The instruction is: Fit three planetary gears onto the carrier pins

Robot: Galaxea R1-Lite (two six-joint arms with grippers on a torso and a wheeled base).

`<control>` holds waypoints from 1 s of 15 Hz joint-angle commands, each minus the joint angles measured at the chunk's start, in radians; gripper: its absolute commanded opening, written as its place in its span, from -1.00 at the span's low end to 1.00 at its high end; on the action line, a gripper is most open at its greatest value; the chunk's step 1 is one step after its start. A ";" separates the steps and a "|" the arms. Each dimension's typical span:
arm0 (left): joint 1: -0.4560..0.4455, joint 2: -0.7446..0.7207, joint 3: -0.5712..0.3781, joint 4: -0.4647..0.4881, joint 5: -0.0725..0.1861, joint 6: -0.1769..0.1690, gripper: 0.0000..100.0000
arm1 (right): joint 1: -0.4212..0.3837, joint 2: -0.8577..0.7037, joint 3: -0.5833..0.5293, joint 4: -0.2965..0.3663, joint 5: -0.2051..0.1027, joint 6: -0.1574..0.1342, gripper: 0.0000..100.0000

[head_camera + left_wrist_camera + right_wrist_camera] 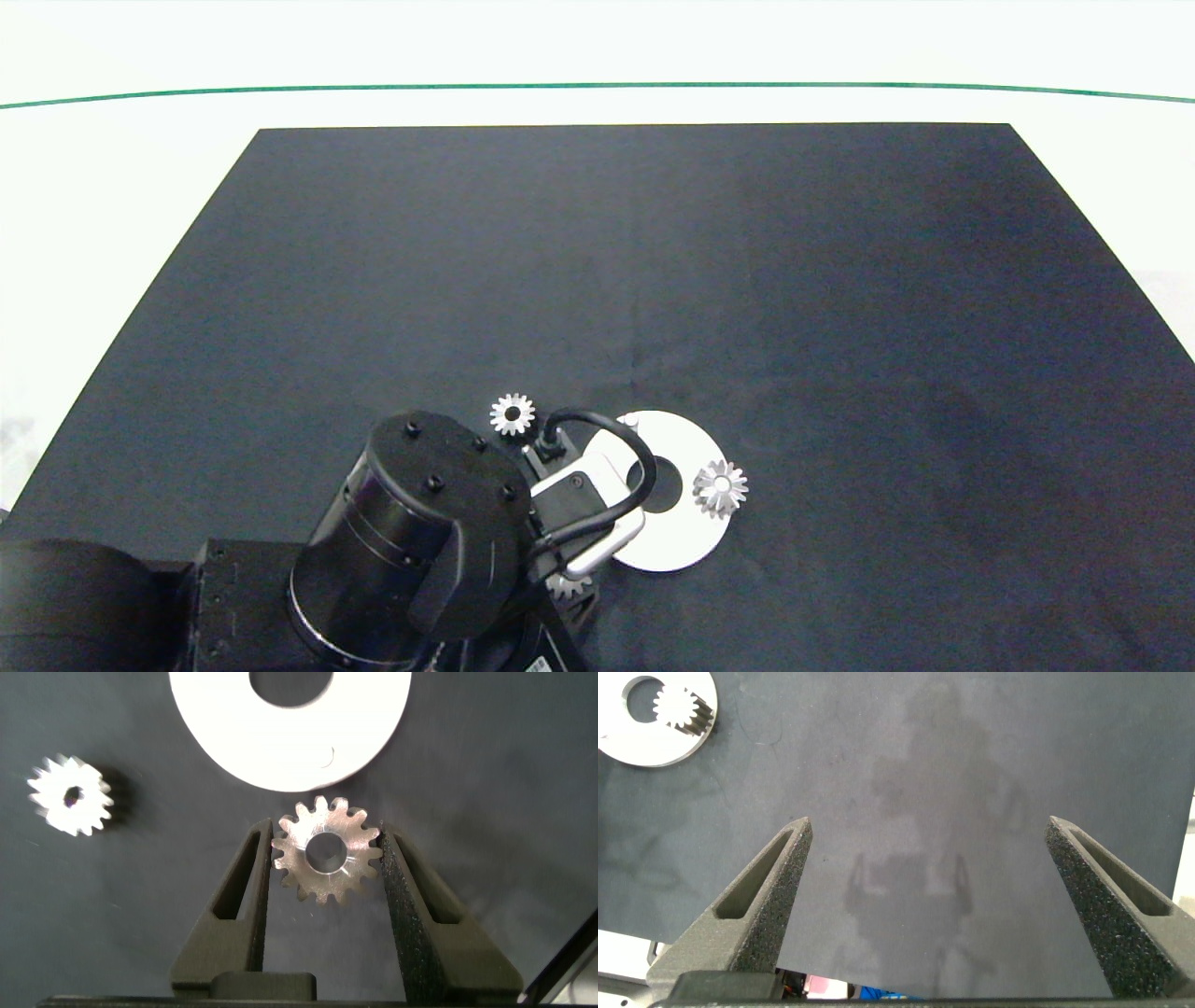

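One planetary gear (326, 851), silvery with a round centre hole, sits between my left gripper's (325, 831) fingers, which press its teeth on both sides, just off the white disc's (290, 737) rim. It is lifted off the mat. In the head view only its edge (568, 586) shows under the left arm (420, 532). A second gear (721, 487) sits on the disc (677, 546) at its right rim, the carrier pin's top showing in its centre hole. A third gear (513, 413) lies on the mat left of the disc. My right gripper (928, 821) is open over bare mat.
A black mat (747, 280) covers the table, with white table surface around it and a green line (597, 87) at the far side. The left arm's wrist and cable (607, 467) cover the disc's left half. The right arm is outside the head view.
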 commanded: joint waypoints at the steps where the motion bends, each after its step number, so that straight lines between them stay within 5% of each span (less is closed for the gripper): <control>1: -0.023 -0.005 -0.056 0.017 0.009 -0.007 -1.00 | 0.000 0.002 0.002 0.003 -0.002 -0.001 1.00; 15: -0.056 0.096 -0.098 0.008 0.036 -0.018 -1.00 | 0.000 0.004 0.000 0.001 -0.002 -0.001 1.00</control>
